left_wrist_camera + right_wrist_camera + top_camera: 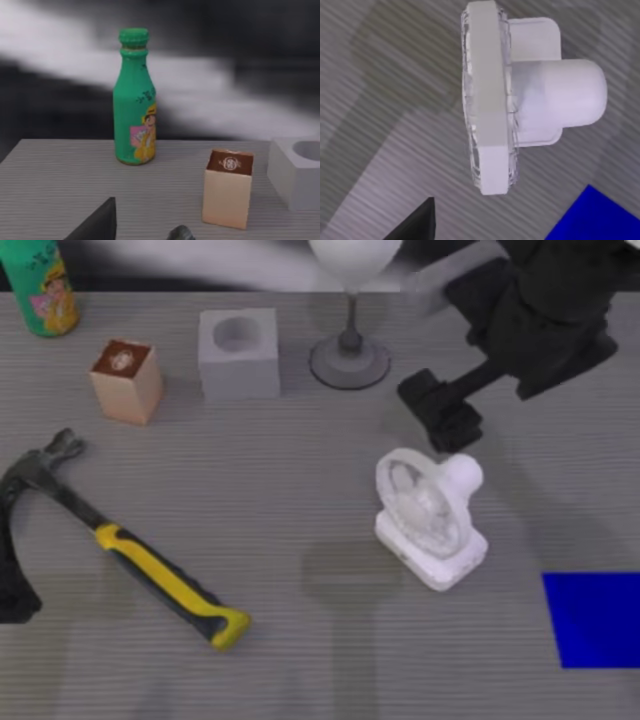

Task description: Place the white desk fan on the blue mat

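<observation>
The white desk fan (431,519) stands upright on its base right of the table's centre, with its round grille turned toward the left. In the right wrist view the white desk fan (520,100) fills the middle. The blue mat (594,619) lies flat at the right edge, nearer the front than the fan, and its corner (600,217) also shows in the right wrist view. My right gripper (443,412) hovers open just behind the fan's motor housing, holding nothing. One dark finger (417,222) is seen. My left gripper (14,585) is parked at the left edge, open.
A yellow-handled hammer (150,565) lies front left. Along the back stand a green bottle (48,288), a tan carton (126,380), a grey cube with a round hole (238,352) and a goblet (350,340). The bottle (134,100) and carton (228,187) face the left wrist camera.
</observation>
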You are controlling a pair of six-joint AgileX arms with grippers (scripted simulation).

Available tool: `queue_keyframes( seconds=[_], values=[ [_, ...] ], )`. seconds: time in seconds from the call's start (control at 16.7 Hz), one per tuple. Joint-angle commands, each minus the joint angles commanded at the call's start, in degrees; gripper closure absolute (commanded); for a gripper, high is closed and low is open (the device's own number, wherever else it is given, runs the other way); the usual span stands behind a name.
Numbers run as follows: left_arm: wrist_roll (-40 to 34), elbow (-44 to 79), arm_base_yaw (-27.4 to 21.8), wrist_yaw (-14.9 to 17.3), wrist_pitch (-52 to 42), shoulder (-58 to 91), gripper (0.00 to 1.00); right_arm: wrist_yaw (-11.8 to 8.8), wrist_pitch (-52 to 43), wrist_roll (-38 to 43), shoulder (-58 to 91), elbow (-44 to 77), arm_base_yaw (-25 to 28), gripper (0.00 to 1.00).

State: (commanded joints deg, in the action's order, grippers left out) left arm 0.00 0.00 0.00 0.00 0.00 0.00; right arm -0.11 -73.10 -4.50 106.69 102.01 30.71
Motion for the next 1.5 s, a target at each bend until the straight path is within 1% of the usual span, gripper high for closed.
queue_keyframes(
  seconds=[0.24, 0.42, 0.78, 1.2, 1.5],
  values=[
    [0.0, 0.0, 0.0, 0.0, 0.0, 0.0, 0.0, 0.1, -8.7, 0.0, 13.2, 12.6, 3.1, 0.0],
    [0.0, 0.0, 0.0, 0.0, 0.0, 0.0, 0.0, 0.2, -11.4, 0.0, 17.0, 16.3, 4.0, 0.0],
    [0.0, 0.0, 0.0, 0.0, 0.0, 0.0, 0.0, 0.2, -11.2, 0.0, 17.0, 16.1, 3.8, 0.0],
    [0.0, 0.0, 0.0, 0.0, 0.0, 0.0, 0.0, 0.2, -0.7, 0.1, 16.5, 5.0, 4.1, 0.0],
    [0.0, 0.0, 0.0, 0.0, 0.0, 0.0, 0.0, 0.2, 0.2, 0.1, 16.5, 4.1, 4.1, 0.0]
  ],
)
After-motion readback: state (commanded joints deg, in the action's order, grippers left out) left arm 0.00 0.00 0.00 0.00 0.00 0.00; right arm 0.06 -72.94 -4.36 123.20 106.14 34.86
